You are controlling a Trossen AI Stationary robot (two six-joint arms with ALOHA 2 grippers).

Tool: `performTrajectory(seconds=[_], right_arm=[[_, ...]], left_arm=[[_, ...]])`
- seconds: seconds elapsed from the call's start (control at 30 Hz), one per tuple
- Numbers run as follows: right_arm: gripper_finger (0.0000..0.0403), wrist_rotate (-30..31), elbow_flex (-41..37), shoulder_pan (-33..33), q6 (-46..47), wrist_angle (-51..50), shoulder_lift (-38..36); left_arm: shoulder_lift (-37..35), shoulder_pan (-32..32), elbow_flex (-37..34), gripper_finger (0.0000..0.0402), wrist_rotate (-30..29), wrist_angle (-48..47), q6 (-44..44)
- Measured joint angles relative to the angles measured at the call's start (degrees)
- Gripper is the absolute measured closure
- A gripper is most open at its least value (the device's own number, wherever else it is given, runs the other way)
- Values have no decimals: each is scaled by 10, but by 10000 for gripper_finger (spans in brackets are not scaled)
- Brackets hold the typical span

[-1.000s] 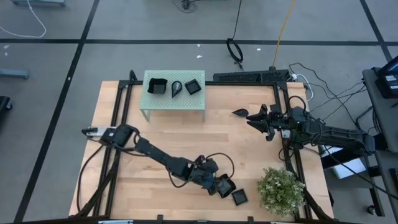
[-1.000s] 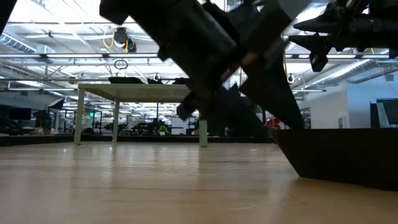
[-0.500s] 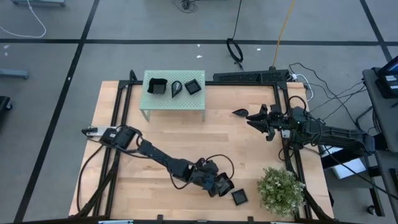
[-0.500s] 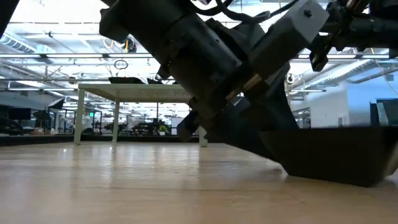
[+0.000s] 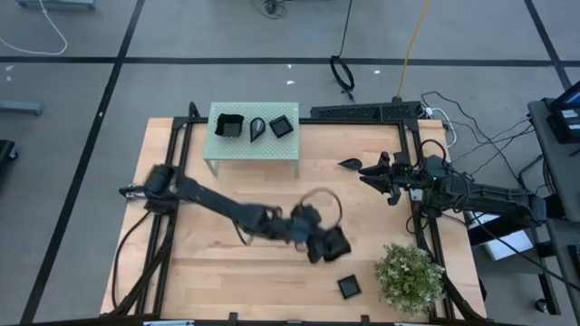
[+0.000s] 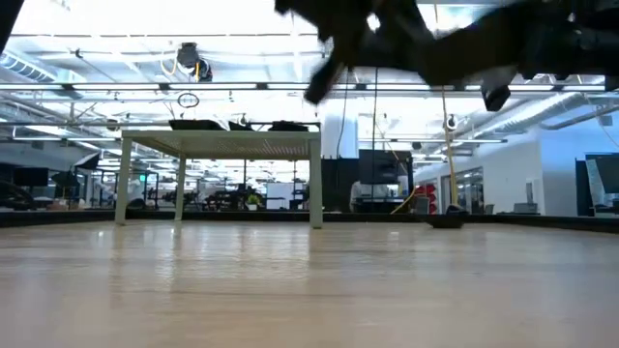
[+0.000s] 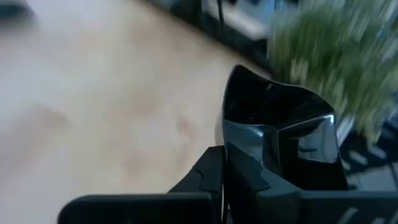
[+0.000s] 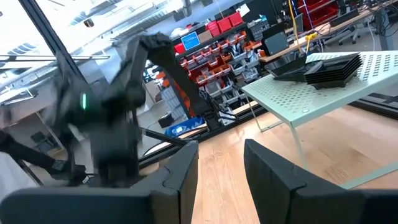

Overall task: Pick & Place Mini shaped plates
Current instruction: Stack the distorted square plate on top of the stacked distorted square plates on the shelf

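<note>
Lifted off table: left gripper (image 5: 326,244) clamping wavy-rimmed plate (image 7: 280,137).

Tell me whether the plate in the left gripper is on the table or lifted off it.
Lifted. The left gripper is shut on a black plate, and the low view shows bare table beneath the arm.

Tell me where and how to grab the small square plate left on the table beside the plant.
Judging by the high view, grip the square plate by its raised rim, one finger inside and one outside, coming straight down. Pick the wall facing away from the plant, whose leaves crowd the other side.
</note>
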Motion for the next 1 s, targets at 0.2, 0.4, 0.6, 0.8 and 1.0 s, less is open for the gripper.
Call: performTrajectory(seconds=[0.2,0.4,0.6,0.8,1.0], right_arm=[[287,0,0,0,-1,1,0],[287,0,0,0,0,0,0],[287,0,0,0,-4,0,0],[287,2,0,0,-4,10,0],[287,3,0,0,-1,19,0]], left_arm=[[-129,52,0,396,-75,-61,120],[-256,126,0,390,-183,-206,159],[-340,240,0,391,-211,-448,74],[-348,350,0,389,-209,-651,6],[-340,421,0,391,-181,-660,51]])
